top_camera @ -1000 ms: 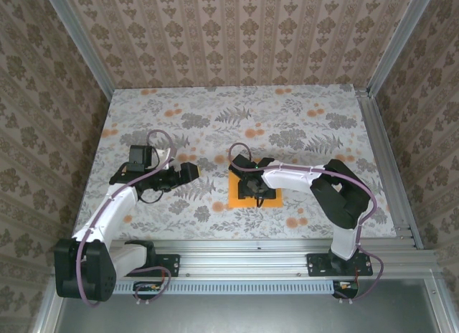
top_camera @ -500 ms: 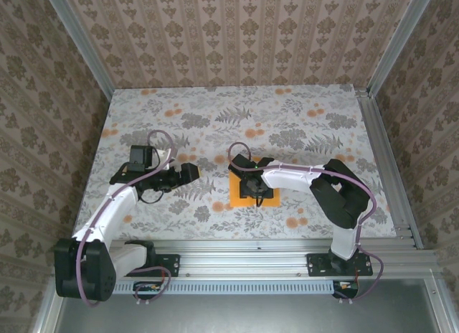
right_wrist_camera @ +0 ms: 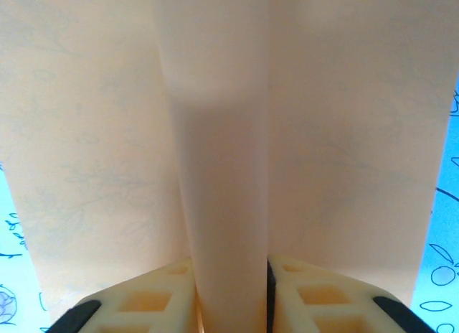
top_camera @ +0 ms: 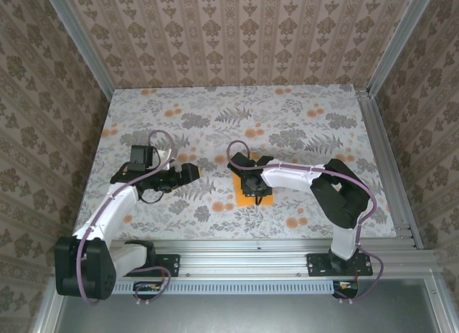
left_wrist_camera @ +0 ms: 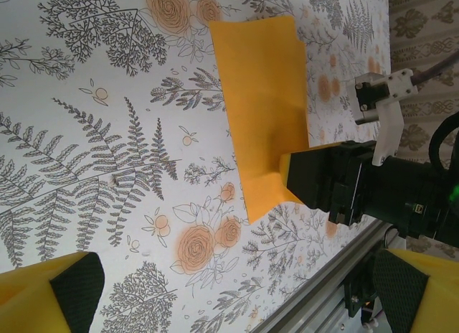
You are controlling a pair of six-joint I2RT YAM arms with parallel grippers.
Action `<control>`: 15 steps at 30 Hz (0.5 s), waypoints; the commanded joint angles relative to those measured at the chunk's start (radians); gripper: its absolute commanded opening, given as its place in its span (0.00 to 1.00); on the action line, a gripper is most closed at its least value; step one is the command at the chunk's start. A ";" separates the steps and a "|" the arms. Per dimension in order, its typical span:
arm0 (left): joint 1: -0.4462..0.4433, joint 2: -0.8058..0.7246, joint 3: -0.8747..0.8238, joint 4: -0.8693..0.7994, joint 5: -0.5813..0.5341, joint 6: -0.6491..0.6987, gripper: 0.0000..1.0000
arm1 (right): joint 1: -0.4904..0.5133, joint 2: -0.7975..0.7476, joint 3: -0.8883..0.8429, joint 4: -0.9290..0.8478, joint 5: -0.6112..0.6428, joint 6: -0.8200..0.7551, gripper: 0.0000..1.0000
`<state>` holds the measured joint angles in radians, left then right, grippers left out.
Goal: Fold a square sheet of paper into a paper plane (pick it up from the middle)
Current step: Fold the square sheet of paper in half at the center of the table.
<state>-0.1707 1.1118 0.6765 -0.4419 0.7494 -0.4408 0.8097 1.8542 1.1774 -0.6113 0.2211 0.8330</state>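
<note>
**Left gripper (top_camera: 192,171) spread wide; right gripper (top_camera: 252,189) pinching the orange sheet**

Left gripper hangs over the grey floral cloth (top_camera: 287,110), left of the table's middle, with its fingers pointing toward the right arm. In the left wrist view its two yellow fingers (left_wrist_camera: 50,290) sit at the bottom corners of the frame, far apart, with only printed ferns and orange flowers between them. It grips nothing.

Just to its right, near the centre of the cloth and toward the near edge, lies the square sheet of paper (top_camera: 244,200). It is bright orange and unmarked. From above, the right gripper sits on top of it and covers its middle, so orange shows only around the black wrist.

The left wrist view shows most of the sheet (left_wrist_camera: 262,96) lying flat on the cloth, with its middle drawn up into the right gripper (left_wrist_camera: 287,176).

In the right wrist view the right gripper (right_wrist_camera: 231,304) is clamped on the paper (right_wrist_camera: 215,132). A raised ridge of the sheet runs up between the two pale fingers (right_wrist_camera: 143,301), and the paper slopes away to both sides.
</note>
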 commanded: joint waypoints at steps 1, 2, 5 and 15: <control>-0.006 -0.005 0.016 0.003 0.025 0.020 1.00 | 0.008 -0.030 0.036 -0.037 0.023 -0.013 0.25; -0.006 -0.008 0.019 0.001 0.025 0.019 1.00 | 0.011 -0.038 0.044 -0.038 0.019 -0.017 0.24; -0.006 -0.023 0.036 -0.013 0.027 0.016 1.00 | 0.017 -0.071 0.070 -0.023 -0.011 -0.040 0.22; 0.031 -0.106 0.138 -0.109 0.028 0.019 1.00 | 0.012 -0.266 0.029 0.235 -0.224 -0.054 0.15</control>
<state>-0.1532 1.0412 0.7658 -0.4984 0.7547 -0.4408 0.8227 1.6676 1.2308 -0.5068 0.0994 0.7837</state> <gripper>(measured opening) 0.994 0.149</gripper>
